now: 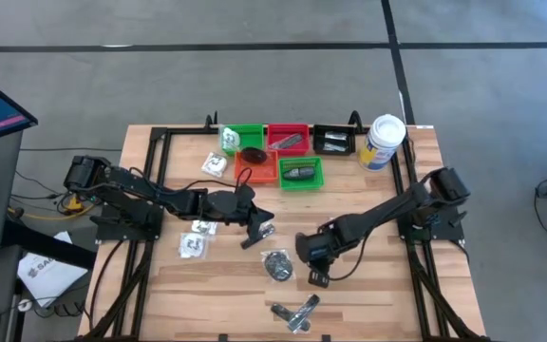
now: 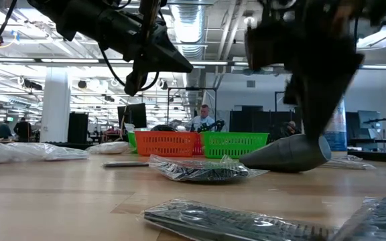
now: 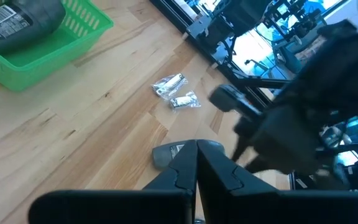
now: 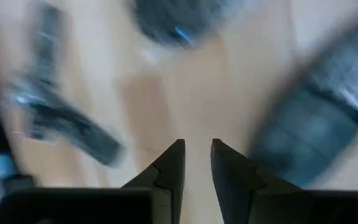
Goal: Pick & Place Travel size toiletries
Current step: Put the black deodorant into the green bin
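- Left gripper (image 1: 259, 228) hangs above the table (image 1: 368, 285), fingers pressed together, empty.
- Right gripper (image 4: 196, 163) slightly parted, holding nothing, beside a grey oval (image 4: 316, 134).

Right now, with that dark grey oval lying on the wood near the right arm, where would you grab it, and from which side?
I'd come straight down on the dark grey oval and pinch it across its narrow middle. It lies flat on the table and tapers toward one end, so the ends would probably slip. The right gripper is close, its jaws slightly apart.
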